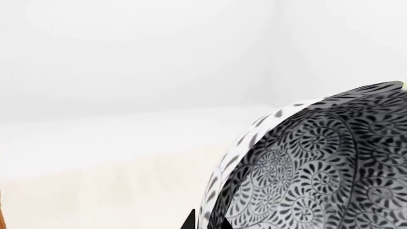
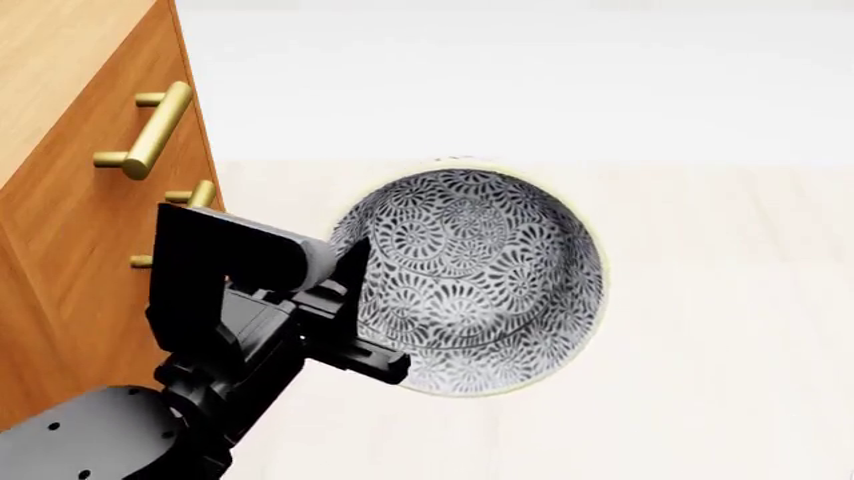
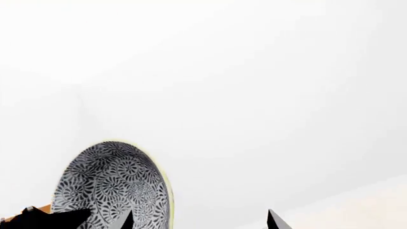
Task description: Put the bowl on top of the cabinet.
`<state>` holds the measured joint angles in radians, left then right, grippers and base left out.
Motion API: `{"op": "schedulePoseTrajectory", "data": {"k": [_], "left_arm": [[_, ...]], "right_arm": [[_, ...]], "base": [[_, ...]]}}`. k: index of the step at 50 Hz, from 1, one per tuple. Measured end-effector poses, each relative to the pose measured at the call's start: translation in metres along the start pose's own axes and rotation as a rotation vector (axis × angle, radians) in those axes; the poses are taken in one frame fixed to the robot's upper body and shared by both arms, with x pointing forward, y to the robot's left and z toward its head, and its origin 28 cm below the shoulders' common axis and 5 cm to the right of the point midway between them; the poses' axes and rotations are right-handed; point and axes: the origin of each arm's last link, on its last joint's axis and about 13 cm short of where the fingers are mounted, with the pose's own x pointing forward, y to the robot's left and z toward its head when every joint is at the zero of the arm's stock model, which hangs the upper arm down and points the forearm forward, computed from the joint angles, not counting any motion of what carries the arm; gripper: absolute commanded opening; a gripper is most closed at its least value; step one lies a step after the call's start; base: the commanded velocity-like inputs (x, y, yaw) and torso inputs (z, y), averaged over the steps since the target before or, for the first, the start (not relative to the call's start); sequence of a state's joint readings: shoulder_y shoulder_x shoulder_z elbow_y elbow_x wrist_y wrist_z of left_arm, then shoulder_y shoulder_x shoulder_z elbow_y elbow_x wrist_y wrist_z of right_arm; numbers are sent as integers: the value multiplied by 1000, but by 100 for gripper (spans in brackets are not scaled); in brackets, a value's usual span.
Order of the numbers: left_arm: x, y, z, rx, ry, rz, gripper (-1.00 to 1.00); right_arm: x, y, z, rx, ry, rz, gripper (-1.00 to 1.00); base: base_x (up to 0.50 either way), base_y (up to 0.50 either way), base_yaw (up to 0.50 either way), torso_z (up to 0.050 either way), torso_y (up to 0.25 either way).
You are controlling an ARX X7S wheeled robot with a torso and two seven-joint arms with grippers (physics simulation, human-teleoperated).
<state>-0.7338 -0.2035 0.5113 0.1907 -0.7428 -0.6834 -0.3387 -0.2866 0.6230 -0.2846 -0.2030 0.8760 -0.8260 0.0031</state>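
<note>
We see the left end effector pinching the rim of the deep round floral-patterned white bowl, which we judge rigid, slippery and fragile.

pale floor – cabinet stands on it at left edge – nothing else resting visible

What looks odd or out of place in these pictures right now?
Only the bowl: the left gripper holds it by the rim in mid-air, tipped so its inside faces the head camera, beside the cabinet front, not on top. No damage or spill shows.
</note>
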Motion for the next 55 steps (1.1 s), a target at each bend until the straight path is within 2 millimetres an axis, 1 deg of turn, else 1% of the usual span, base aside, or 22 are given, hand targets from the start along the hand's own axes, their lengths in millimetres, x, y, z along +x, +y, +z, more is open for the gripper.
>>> {"op": "schedulePoseTrajectory", "data": {"k": [11, 22, 34, 46, 55], "left_arm": [[7, -15, 16, 54, -20, -49, -100], [21, -23, 36, 122, -45, -94, -100], [46, -23, 60, 157, -63, -108, -100], [75, -20, 84, 163, -57, -106, -100], [91, -21, 107, 167, -39, -94, -100]], "right_arm": [[-5, -5, -5, 0, -1, -26, 100], [-3, -8, -9, -13, 8, -41, 100], [0, -11, -12, -29, 14, -59, 100], [2, -14, -13, -46, 11, -85, 100], [3, -17, -14, -49, 13, -102, 100]], "base": [[0, 0, 0, 1, 1], [0, 0, 0, 0, 0], [0, 0, 0, 0, 1], [0, 0, 0, 0, 0], [0, 0, 0, 0, 1]]}}
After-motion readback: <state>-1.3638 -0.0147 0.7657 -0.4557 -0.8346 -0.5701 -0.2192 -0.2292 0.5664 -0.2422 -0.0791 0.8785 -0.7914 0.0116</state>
